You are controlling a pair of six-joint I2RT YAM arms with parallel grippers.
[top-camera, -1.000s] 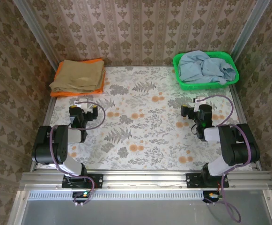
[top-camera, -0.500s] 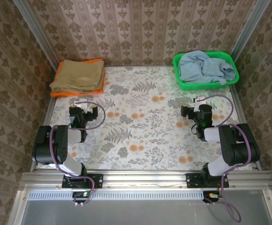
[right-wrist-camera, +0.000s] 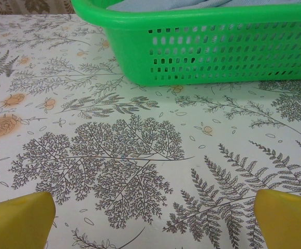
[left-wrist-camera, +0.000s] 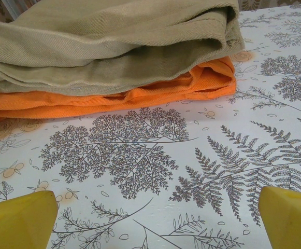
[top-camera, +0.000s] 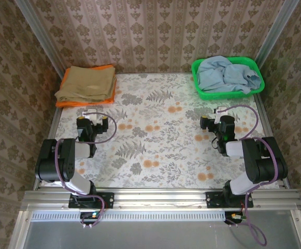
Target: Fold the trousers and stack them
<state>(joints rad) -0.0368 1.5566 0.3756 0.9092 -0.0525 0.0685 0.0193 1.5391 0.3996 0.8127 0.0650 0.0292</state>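
Fern-printed worktop is enclosed by patterned walls. 1 blue trousers is bunched in 1 green basket far right; 1 khaki pair is stacked on 1 orange cloth. Both left fingers and right fingers are held apart.

Top camera looks down; wrist cameras skim the table low.

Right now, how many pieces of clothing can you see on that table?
3: tan trousers folded atop an orange cloth, far left; light blue trousers crumpled in the green basket, far right. More could hide underneath.
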